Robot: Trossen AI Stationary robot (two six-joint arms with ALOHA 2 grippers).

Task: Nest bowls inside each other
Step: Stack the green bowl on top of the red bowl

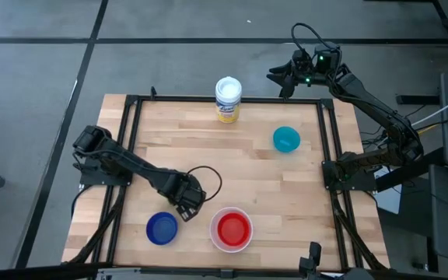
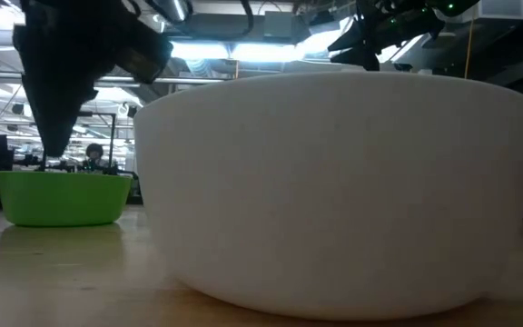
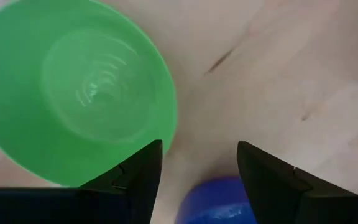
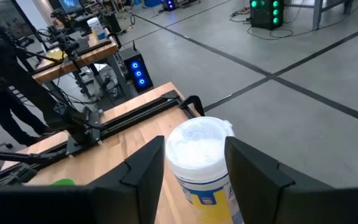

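Note:
In the left wrist view a green bowl (image 3: pixel 73 93) rests base down on the wood, with a dark blue bowl (image 3: pixel 219 202) beside it. My left gripper (image 3: pixel 199 144) points down, open. One finger (image 3: pixel 138 180) is over the green bowl's rim, the other over bare wood. From above, the gripper (image 1: pixel 185 198) hides the green bowl. The blue bowl (image 1: pixel 162 228) lies near the front edge. The red bowl (image 1: pixel 233 229) sits inside the white bowl (image 1: pixel 215 237). A teal bowl (image 1: pixel 286 139) stands at the right. My right gripper (image 1: pixel 282 78) hangs open beyond the far edge.
A white canister with a yellow label (image 1: pixel 228 99) stands at the table's far edge, in line with my right gripper's fingers (image 4: pixel 194 140) but well beyond them. A black frame (image 1: pixel 131 124) runs round the wooden top. Bare wood lies in the middle.

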